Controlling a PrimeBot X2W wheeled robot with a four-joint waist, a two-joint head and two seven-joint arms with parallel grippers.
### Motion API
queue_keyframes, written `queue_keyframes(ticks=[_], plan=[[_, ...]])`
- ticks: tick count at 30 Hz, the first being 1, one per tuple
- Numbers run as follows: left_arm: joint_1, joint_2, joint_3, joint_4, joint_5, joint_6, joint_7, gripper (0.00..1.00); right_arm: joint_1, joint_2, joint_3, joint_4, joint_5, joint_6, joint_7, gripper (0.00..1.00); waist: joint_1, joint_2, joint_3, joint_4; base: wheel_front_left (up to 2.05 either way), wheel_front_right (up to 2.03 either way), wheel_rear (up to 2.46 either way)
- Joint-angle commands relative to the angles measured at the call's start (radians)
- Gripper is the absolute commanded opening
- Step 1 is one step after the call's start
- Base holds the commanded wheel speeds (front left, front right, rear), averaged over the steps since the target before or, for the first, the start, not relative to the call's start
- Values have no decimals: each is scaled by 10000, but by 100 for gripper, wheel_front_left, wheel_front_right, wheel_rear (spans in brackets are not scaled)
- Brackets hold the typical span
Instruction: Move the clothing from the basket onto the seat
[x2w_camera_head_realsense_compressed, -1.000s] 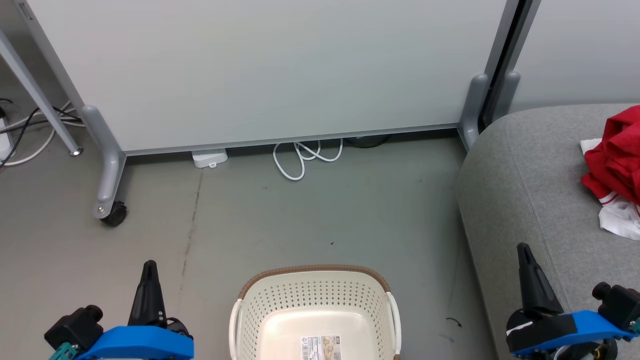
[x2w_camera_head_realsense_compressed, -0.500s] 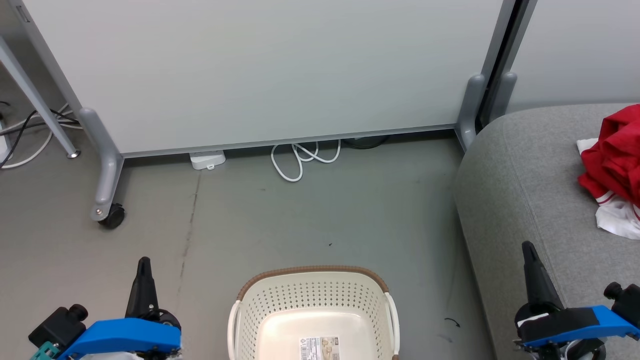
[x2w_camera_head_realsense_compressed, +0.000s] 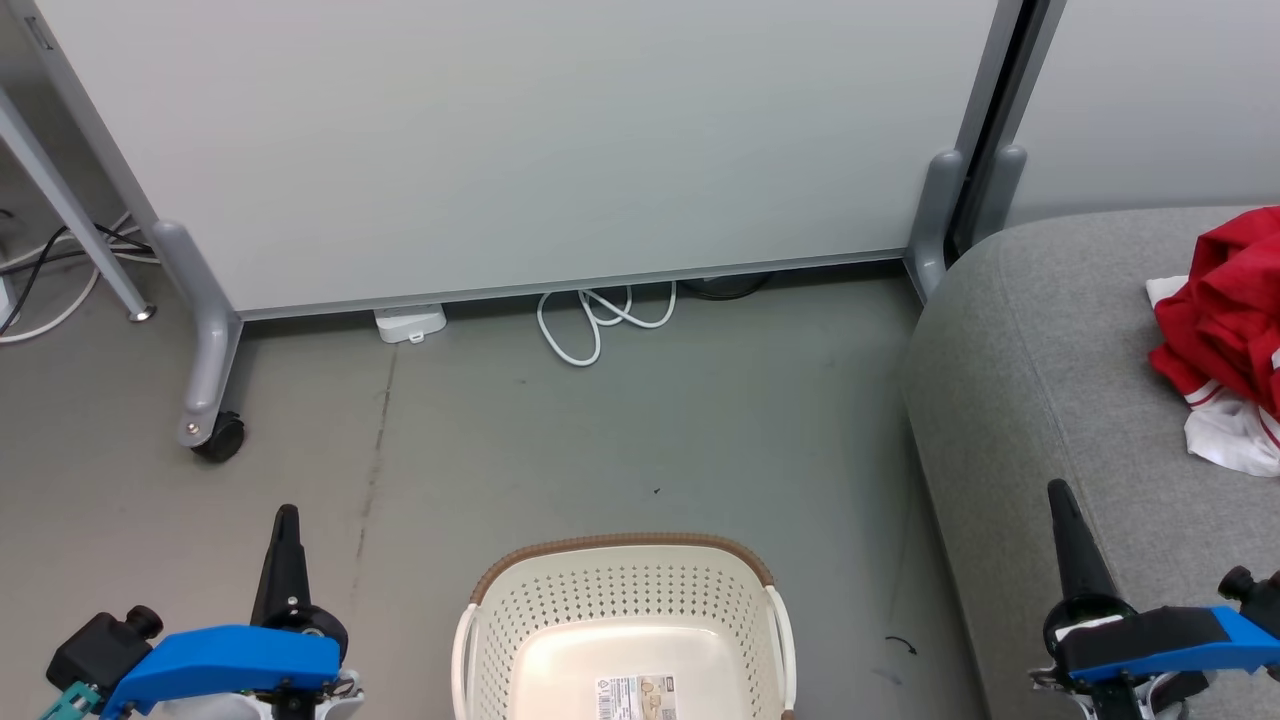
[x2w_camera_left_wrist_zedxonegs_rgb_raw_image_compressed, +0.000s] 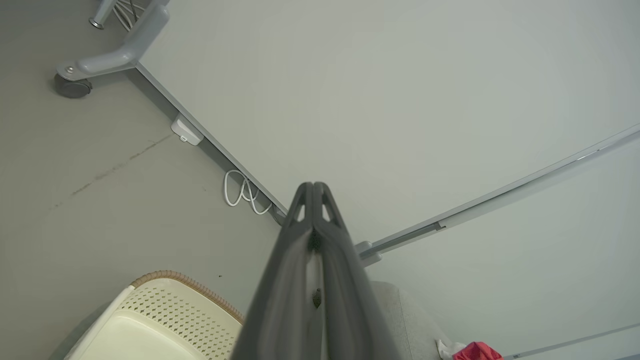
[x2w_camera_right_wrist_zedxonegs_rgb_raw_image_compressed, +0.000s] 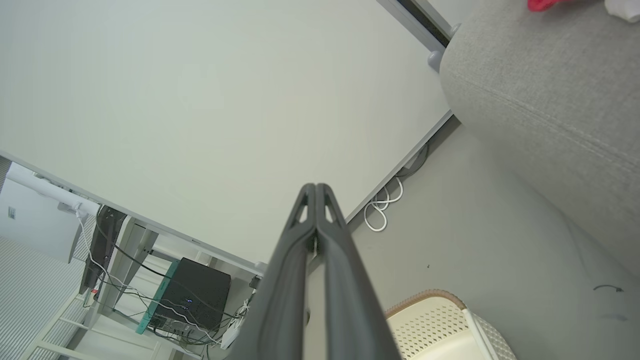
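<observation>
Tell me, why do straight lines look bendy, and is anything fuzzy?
Left wrist view: the wide lens curves the partition rail, and the close-up left pincer looks soft. Right wrist view: the right pincer is just as fuzzy. Head view: sharp and evenly lit, no glare on the basket.

The head camera is swinging a touch, and the whole scene slides left and slightly down the frame. The left gripper (x2w_camera_head_realsense_compressed: 287, 514) drifts toward the left edge, while the right gripper (x2w_camera_head_realsense_compressed: 1058, 488) edges out toward the right.
</observation>
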Motion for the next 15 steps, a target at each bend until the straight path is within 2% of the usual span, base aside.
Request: queue_keyframes(ticks=[1, 15], plan=[[-263, 26, 92, -120, -348, -47, 84, 0, -278, -23, -54, -63, 359, 4, 88, 0, -1, 0, -4, -8, 0, 0, 0], [-379, 27, 215, -116, -1849, -125, 477, 0, -359, -23, -149, -1, 1875, 5, 478, 0, -1, 0, -35, -69, 0, 0, 0]])
